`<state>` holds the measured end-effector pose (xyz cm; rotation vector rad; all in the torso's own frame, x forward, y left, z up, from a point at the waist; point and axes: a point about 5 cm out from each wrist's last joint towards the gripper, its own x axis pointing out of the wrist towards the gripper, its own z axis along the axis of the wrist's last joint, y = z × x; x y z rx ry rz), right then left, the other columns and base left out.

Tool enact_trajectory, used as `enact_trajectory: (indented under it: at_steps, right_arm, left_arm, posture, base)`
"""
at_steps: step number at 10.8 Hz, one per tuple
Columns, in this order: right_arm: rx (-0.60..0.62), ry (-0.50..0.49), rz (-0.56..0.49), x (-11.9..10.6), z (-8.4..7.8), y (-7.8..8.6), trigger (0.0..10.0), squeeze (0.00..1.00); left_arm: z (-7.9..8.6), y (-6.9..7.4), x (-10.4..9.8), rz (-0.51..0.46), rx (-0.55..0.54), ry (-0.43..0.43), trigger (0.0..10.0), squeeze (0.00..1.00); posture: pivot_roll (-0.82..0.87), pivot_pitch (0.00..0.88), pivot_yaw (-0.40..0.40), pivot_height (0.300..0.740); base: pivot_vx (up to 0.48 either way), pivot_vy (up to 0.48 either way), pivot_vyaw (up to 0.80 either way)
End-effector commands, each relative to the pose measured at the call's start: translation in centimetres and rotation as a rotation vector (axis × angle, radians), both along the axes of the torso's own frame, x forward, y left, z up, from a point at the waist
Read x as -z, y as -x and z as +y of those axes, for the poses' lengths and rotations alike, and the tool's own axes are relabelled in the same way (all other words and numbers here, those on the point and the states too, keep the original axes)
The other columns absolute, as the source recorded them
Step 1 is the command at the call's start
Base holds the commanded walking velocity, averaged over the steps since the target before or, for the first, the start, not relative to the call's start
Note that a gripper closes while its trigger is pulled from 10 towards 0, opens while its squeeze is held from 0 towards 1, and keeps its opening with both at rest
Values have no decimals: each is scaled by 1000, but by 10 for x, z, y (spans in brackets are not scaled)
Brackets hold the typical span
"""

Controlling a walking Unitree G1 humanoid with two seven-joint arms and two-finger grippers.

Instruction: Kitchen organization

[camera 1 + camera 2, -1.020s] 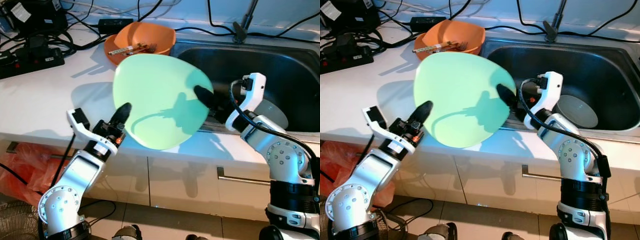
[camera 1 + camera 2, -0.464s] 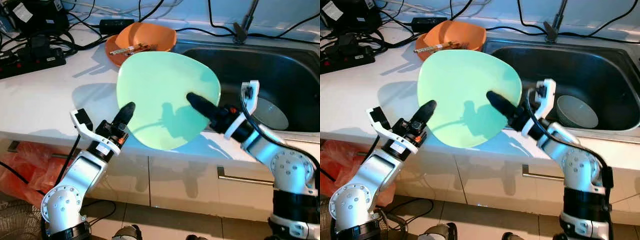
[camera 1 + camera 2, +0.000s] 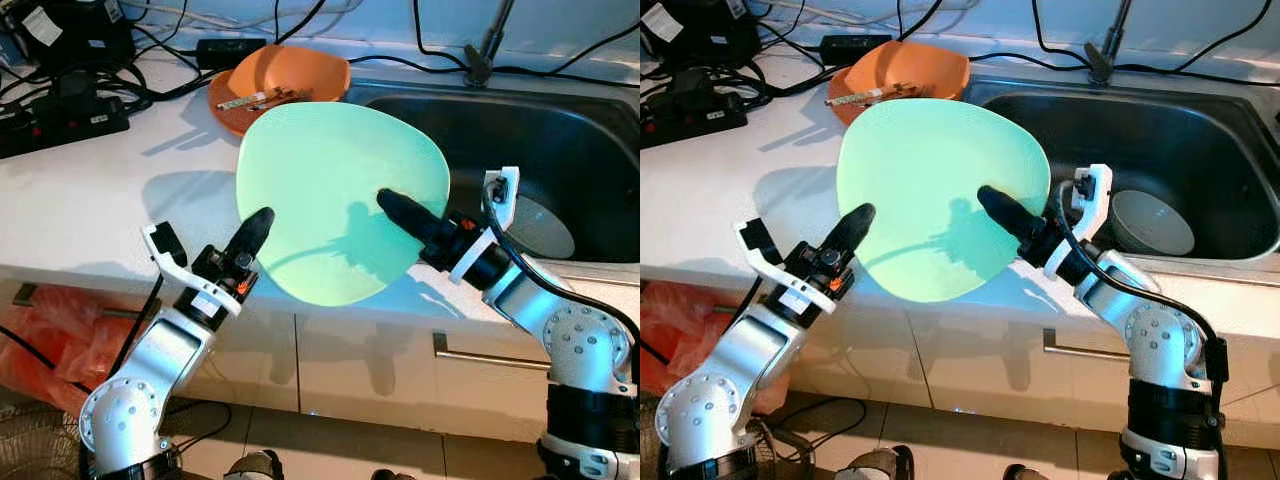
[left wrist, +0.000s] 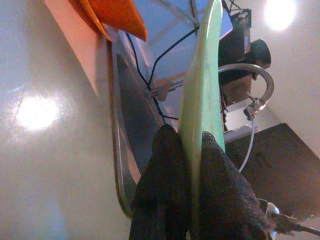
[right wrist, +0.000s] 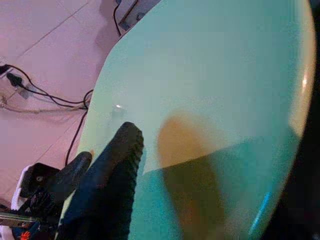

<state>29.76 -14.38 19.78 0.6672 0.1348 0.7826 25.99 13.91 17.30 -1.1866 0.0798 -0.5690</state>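
Observation:
A light green plate [image 3: 330,190] is held tilted above the white counter's front edge, next to the sink. My left gripper [image 3: 262,218] is shut on its lower left rim; in the left wrist view both black fingers [image 4: 167,165] pinch the rim edge-on. My right gripper [image 3: 392,203] reaches in from the sink side and is open. One of its fingers [image 5: 112,170] hovers over the plate's face and throws a shadow on it. The other finger is hidden behind the plate.
An orange bowl [image 3: 285,75] with utensils [image 3: 262,98] in it sits behind the plate. The steel sink [image 3: 590,130] on the right holds a grey bowl [image 3: 545,225]. A power strip [image 3: 60,115] and cables crowd the back left of the counter [image 3: 90,200]. A red bag [image 3: 40,330] lies below.
My right gripper swung round from the plate's right rim and now reaches further across its face. The plate shifted slightly right, still held by the left gripper.

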Motion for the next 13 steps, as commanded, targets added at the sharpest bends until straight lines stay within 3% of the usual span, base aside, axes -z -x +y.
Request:
enact_trajectory:
  at_steps: [1,6,7,8,9,13]
  right_arm:
    - [-38,-10,-23,-5,8,3,0,0]
    - [-122,-42,-5,-3,10,12,0,0]
    - [-126,-44,-4,-4,11,13,0,0]
    - [-123,-46,1,-3,10,12,0,0]
    - [-118,-48,5,-3,10,12,0,0]
    - [-58,-30,15,-1,-2,8,0,0]
  left_arm:
    - [-21,6,12,50,139,14,0,0]
    - [-25,11,21,69,196,-10,0,0]
    - [-26,11,23,77,193,-49,2275,0]
    - [-25,8,26,94,168,-88,10000,761]
    - [-24,4,27,107,137,-127,10000,1000]
    - [-29,12,27,76,210,-152,10000,1000]
  posture:
    - [110,154,-1,740]
    - [106,153,-5,740]
    - [106,154,-4,740]
    - [104,155,-6,740]
    - [103,155,-7,740]
    - [101,150,-7,740]
  base:
    - [0,0,0]
    - [0,0,0]
    - [0,0,0]
    - [0,0,0]
    - [0,0,0]
    - [0,0,0]
